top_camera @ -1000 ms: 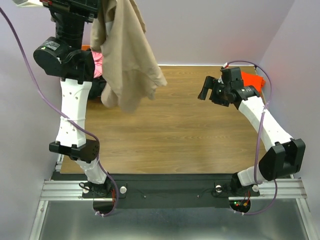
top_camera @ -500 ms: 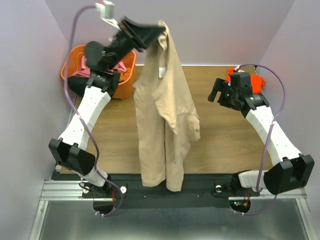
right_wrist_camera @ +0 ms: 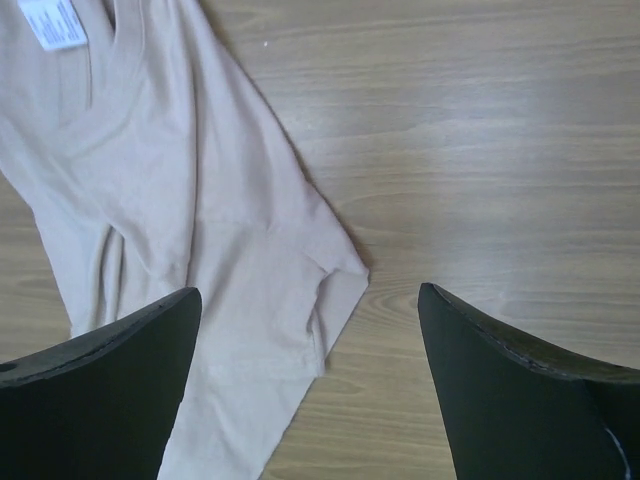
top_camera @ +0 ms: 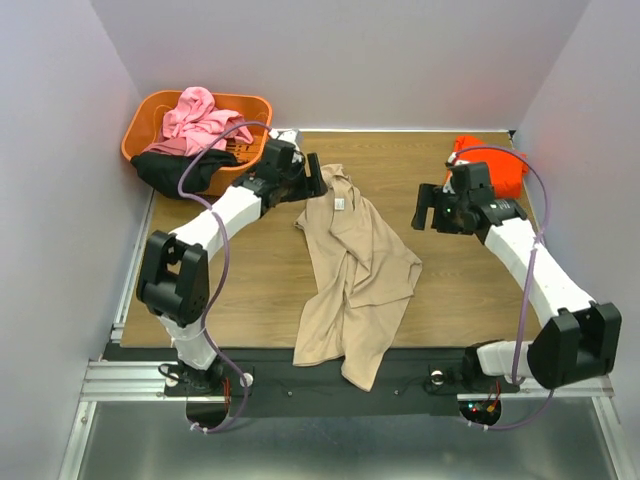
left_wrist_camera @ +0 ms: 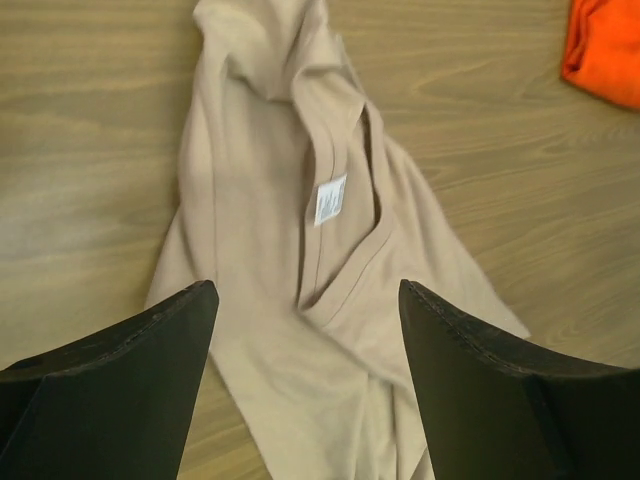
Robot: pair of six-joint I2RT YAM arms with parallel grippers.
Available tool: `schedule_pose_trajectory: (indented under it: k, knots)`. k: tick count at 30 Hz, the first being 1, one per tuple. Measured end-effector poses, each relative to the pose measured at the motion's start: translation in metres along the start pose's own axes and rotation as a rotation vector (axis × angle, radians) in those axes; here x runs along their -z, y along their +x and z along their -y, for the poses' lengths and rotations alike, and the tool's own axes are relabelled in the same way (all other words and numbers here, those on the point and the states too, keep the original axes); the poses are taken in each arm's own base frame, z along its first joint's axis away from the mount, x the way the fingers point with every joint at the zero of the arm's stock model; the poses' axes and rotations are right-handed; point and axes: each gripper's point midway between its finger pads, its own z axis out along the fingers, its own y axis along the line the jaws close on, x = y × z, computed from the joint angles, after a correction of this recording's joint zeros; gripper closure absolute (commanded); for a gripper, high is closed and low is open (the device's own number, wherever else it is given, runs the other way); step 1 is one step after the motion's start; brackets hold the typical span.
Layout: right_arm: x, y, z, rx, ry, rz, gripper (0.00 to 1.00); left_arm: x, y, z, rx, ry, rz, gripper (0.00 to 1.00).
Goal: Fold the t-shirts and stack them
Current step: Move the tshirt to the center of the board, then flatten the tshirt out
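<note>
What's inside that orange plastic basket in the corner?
A crumpled pink cloth shirt lies on top in the orange plastic basket, and a black cloth garment hangs over its near rim. Whatever is beneath them is covered.

We see a plain tan t-shirt (top_camera: 355, 270) (its neck label (left_wrist_camera: 330, 200) white) on the brown wood-grain table (top_camera: 250, 275). The basket (top_camera: 150, 105) is orange, holding a pink t-shirt (top_camera: 200, 115) and a black t-shirt (top_camera: 170, 172). We also note a bright orange-red t-shirt (top_camera: 495, 165).

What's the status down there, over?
Left gripper and right gripper open, empty. Tan shirt crumpled on table, unfolded, one end over near edge. Nothing in the way; orange shirt far right, basket far left.
</note>
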Motion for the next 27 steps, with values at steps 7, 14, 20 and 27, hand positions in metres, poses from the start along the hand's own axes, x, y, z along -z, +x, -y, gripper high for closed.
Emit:
schedule_pose_trajectory:
  k: [7,14,20,27]
  knots:
    - [-0.037,0.031,-0.048,0.107,-0.143,-0.127,0.07,0.047,0.052,-0.033,-0.013,-0.126,-0.019,0.15]
    - [-0.083,0.071,-0.117,0.273,-0.26,-0.265,0.09,0.054,0.126,-0.067,-0.007,-0.202,-0.151,0.15]
    - [-0.1,0.068,-0.146,0.326,-0.319,-0.269,0.09,0.057,0.171,-0.076,0.025,-0.203,-0.25,0.15]
    - [-0.119,0.066,-0.164,0.365,-0.342,-0.269,0.11,0.057,0.185,-0.077,0.059,-0.194,-0.269,0.15]
